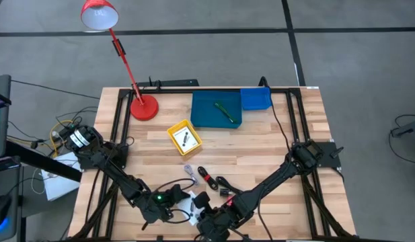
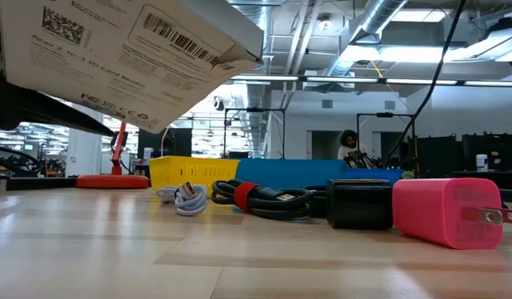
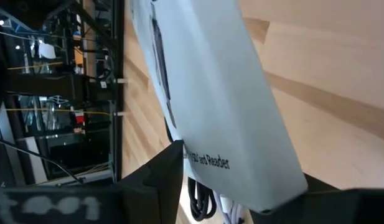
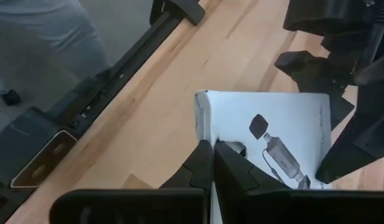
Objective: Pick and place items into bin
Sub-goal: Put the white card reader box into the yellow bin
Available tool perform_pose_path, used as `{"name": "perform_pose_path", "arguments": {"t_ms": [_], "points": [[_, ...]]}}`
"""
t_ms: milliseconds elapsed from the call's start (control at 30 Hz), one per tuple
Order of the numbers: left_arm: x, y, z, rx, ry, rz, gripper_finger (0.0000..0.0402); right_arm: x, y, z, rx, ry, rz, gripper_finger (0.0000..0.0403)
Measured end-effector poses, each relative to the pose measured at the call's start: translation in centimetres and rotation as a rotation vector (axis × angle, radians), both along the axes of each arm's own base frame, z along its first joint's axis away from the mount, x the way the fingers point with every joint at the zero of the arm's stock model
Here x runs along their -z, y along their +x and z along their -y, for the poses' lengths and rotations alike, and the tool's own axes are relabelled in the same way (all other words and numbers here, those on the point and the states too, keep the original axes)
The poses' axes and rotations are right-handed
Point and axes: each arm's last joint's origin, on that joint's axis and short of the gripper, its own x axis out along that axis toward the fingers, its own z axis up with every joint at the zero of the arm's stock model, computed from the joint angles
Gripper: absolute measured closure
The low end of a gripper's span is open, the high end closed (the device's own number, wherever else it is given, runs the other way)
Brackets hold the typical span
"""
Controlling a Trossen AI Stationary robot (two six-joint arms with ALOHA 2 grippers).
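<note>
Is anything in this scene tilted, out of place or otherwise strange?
Yes. The white card-reader box hangs tilted above the table's near edge, between the left gripper and the right gripper. Both grippers crowd one box, the right with jaws shut at its edge.

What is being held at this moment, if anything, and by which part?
The white box, up above the table, is between the fingers of the left claw, near one end. The right claw is shut on the box's edge, gripping it.
</note>
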Motion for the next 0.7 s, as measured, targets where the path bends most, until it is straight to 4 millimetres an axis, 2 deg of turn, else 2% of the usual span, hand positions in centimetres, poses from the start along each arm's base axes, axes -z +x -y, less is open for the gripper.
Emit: {"name": "perform_pose_path", "arguments": {"t_ms": [367, 700], "points": [[-0.5, 0.1, 0.6, 0.052, -0.080, 0.031, 0.0264, 0.0, 0.0, 0.1, -0.011, 0.009, -0.012, 0.0403], [-1.7, -0.9, 2.7, 0.149, -0.195, 0.117, 0.0264, 0.3, 0.4, 1.3, 0.069, -0.039, -0.021, 0.0403]]}}
